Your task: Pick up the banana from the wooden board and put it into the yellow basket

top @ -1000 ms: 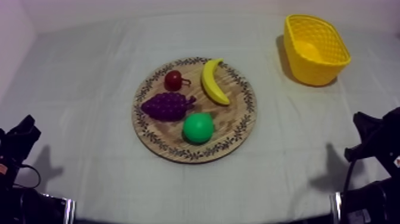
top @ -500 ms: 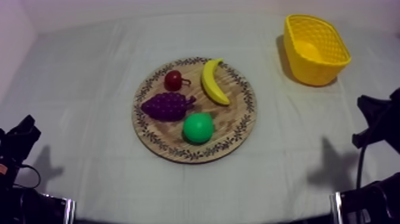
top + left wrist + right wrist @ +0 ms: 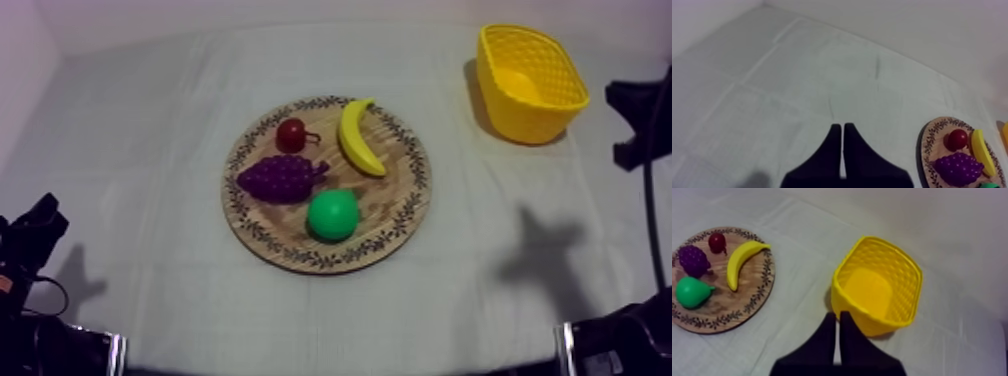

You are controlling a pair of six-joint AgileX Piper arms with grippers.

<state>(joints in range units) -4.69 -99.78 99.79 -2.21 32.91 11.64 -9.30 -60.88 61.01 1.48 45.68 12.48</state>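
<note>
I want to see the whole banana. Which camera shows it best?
The top view: it looks down on the banana, whole and uncovered on the wooden board. The right wrist view also shows it whole. The left wrist view shows it far off, beside the grapes.

The robot's left gripper [image 3: 839, 126] has two matte black fingers [image 3: 828, 155], flat blades widening from blunt tips to broad bases, with a thin pale seam between them. The right gripper [image 3: 836, 314] is its twin. From above, the left arm [image 3: 35, 232] and right arm [image 3: 640, 108] appear as angular black blocks.
</note>
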